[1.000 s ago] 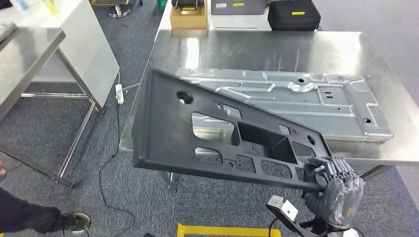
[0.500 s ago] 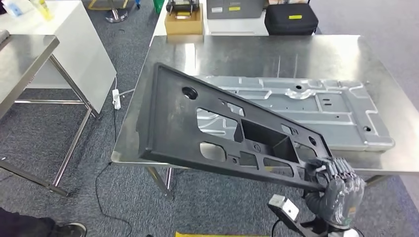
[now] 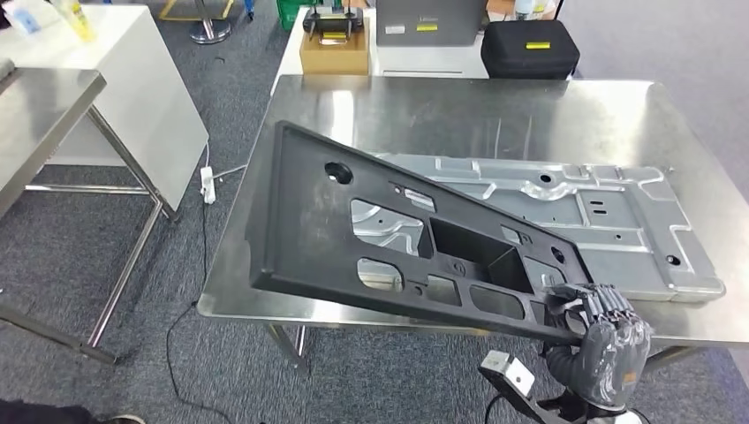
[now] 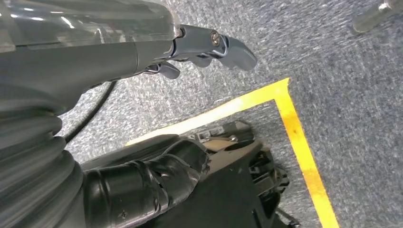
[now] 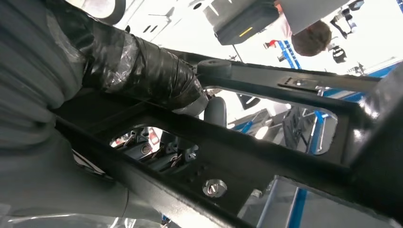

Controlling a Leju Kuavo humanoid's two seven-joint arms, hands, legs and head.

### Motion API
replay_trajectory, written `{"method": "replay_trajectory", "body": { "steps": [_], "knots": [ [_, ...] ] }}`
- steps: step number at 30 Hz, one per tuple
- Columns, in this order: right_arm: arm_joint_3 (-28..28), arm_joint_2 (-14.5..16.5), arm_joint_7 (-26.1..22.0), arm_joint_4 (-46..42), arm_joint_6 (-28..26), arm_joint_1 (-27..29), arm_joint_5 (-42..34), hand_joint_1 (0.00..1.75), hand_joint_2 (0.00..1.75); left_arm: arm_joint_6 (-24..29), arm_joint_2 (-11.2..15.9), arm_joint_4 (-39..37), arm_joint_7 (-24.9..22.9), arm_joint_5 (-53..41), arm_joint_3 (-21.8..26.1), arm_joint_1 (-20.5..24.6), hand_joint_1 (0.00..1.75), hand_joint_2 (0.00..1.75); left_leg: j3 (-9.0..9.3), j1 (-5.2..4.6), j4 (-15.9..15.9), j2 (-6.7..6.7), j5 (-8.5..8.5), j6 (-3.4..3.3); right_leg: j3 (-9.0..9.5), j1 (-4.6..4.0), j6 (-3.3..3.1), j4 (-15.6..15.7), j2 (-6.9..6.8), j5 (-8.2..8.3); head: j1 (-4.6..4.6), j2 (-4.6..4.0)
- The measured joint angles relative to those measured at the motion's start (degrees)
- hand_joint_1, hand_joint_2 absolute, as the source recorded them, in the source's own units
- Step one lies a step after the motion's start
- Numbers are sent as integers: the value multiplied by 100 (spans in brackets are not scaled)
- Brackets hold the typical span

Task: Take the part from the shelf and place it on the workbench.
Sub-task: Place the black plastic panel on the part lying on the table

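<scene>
Right hand: right hand point(image 3: 599, 340) grips the near right corner of the black part point(image 3: 389, 238).
Part position: tilted, held above the near edge of the workbench point(image 3: 442, 110), overlapping the silver panel point(image 3: 601, 221) lying flat there.
Left hand: left hand point(image 4: 209, 45) hangs over grey carpet point(image 4: 332, 61), fingers slightly curled, holding nothing.
</scene>
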State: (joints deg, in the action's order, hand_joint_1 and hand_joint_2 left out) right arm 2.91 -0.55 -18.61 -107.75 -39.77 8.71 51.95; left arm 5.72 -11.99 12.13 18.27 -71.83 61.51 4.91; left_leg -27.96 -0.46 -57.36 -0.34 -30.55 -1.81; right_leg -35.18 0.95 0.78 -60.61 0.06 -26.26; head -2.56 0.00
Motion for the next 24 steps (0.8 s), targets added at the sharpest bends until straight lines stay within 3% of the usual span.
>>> {"method": "replay_trajectory", "body": {
  "steps": [3,4,5,7,9,10,11,13,14,17,19,20,23,24],
  "knots": [
    [-23,-16,31,3,1,-10,-1,175,175,2,1,0,-3,-11,-3,26,0,175,34,10,-21,9,-81,87,57,0,-112,54,19,-58,5,0],
    [-31,-22,42,3,1,-17,-2,175,175,4,1,0,-3,-15,-4,32,0,175,-18,17,-156,11,-153,122,92,10,-145,81,17,-72,7,0],
    [-35,-25,51,3,0,-27,-2,175,175,4,1,0,-3,-17,-4,35,0,175,-148,28,-415,13,-264,155,133,19,-174,103,13,-91,9,0],
    [-36,-27,58,6,1,-42,-3,175,175,4,-1,0,-2,-20,-5,28,0,175,-624,53,-1195,14,-511,206,199,10,-212,115,5,-149,14,0],
    [-37,-32,64,20,1,-45,-6,175,175,3,-1,0,-3,-23,-5,9,0,175,-1033,67,-1692,14,-505,219,281,-1,-221,115,11,-222,14,0],
    [-37,-36,71,29,1,-46,-10,175,175,7,-1,0,-8,-26,-5,0,0,175,-1100,68,-1633,14,-327,208,338,-7,-219,115,19,-263,14,0],
    [-37,-39,80,35,1,-50,-13,175,175,19,-1,0,-19,-29,-5,-6,0,175,-1065,64,-1367,13,-58,182,405,-13,-215,115,26,-306,14,0],
    [-37,-45,104,45,1,-69,-17,175,175,87,2,0,-60,-41,-5,-10,0,175,-860,30,-653,8,439,89,513,-26,-193,125,35,-392,8,0],
    [-38,-47,114,52,0,-80,-17,175,175,138,2,0,-89,-49,-5,-6,0,175,-769,8,-405,5,550,39,537,-24,-170,130,38,-422,5,0],
    [-38,-49,133,75,-2,-104,-17,175,175,245,2,0,-169,-67,-7,20,0,175,-668,-33,-174,1,521,-45,551,-12,-79,171,37,-452,3,0],
    [-38,-60,144,82,-3,-119,-17,175,175,246,1,0,-173,-56,-7,14,0,175,-583,-1,-45,7,531,-74,575,-11,-23,147,24,-506,-2,0],
    [-38,-72,148,88,-3,-131,-17,175,175,230,0,0,-154,-50,-7,12,0,175,-533,19,19,12,538,-93,512,-14,0,-13,20,-597,-6,0],
    [-38,-97,156,133,-3,-152,-17,172,175,188,-3,0,-84,-52,-8,26,0,175,-467,28,46,18,495,-140,-91,-2,47,-1057,16,-992,-10,0],
    [-38,-100,160,151,-3,-151,-17,170,175,187,-4,0,-73,-56,-9,30,0,175,-449,27,36,16,470,-143,-275,3,63,-1305,15,-1016,-10,0]
  ]
}}
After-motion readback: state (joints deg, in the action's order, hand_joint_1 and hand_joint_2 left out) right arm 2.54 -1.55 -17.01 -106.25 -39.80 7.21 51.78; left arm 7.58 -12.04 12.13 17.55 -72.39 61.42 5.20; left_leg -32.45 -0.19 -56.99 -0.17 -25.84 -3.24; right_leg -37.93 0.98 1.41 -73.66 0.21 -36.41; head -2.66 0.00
